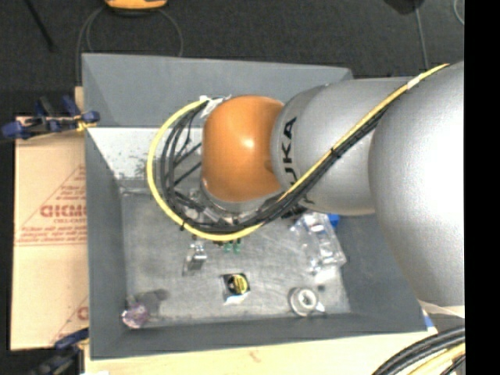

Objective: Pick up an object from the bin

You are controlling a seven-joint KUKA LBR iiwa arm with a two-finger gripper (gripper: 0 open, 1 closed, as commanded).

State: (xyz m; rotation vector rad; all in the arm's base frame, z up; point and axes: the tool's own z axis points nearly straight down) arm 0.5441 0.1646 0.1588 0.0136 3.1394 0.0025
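Orange wrist cover (238,147) and looping cables are hiding most of the gripper (229,245); cannot tell if it is open or closed. It is hanging over the grey bin (105,233) middle, nearest a small grey metal piece (195,258) and a black-yellow block (234,285). Crinkly clear plastic (319,248), a shiny ring (304,300) and a blurry purplish lump (137,316) are lying apart.
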